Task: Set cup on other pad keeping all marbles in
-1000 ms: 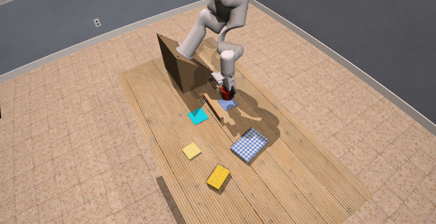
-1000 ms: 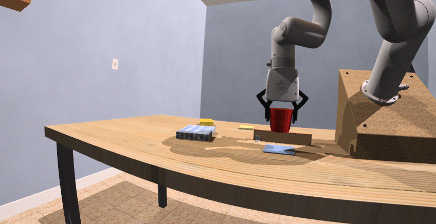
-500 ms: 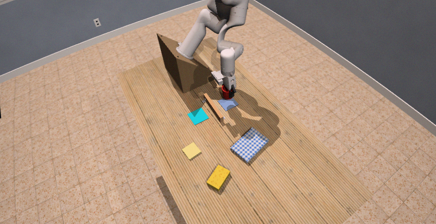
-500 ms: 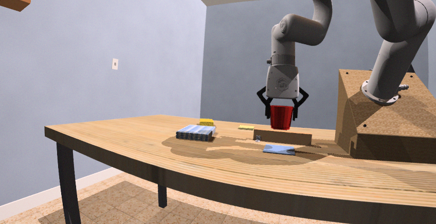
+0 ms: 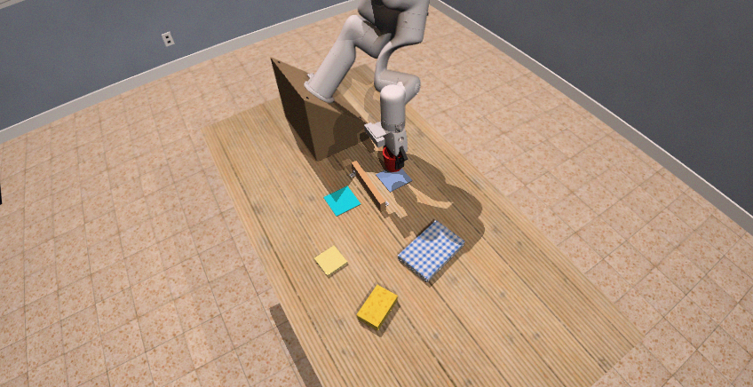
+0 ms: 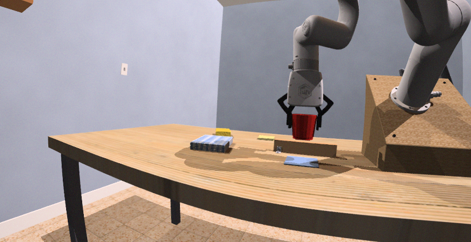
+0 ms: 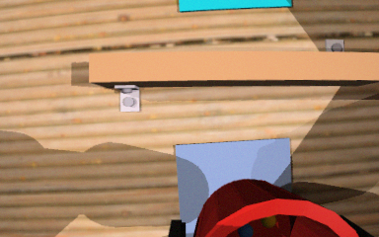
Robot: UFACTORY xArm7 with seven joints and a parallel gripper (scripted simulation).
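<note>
My gripper point(image 6: 304, 120) is shut on the red cup point(image 6: 304, 126) and holds it upright, clear of the table, with its base higher than the top of the wooden rail point(image 6: 304, 147). In the wrist view the cup point(image 7: 270, 212) hangs over the near part of the light blue pad point(image 7: 233, 168), and marbles point(image 7: 258, 227) show inside it. The rail point(image 7: 238, 66) lies between that pad and the cyan pad point(image 7: 233, 5). From above, the cup point(image 5: 390, 160) is just behind the blue pad point(image 5: 393, 179), and the cyan pad point(image 5: 342, 201) lies across the rail point(image 5: 369, 185).
A blue checkered block point(image 5: 430, 249) lies in front of the rail to the right. A pale yellow pad point(image 5: 331, 260) and a yellow sponge point(image 5: 376, 305) lie nearer the front. The arm's wooden pedestal point(image 5: 312, 114) stands behind. Small metal brackets point(image 7: 129, 100) hold the rail ends.
</note>
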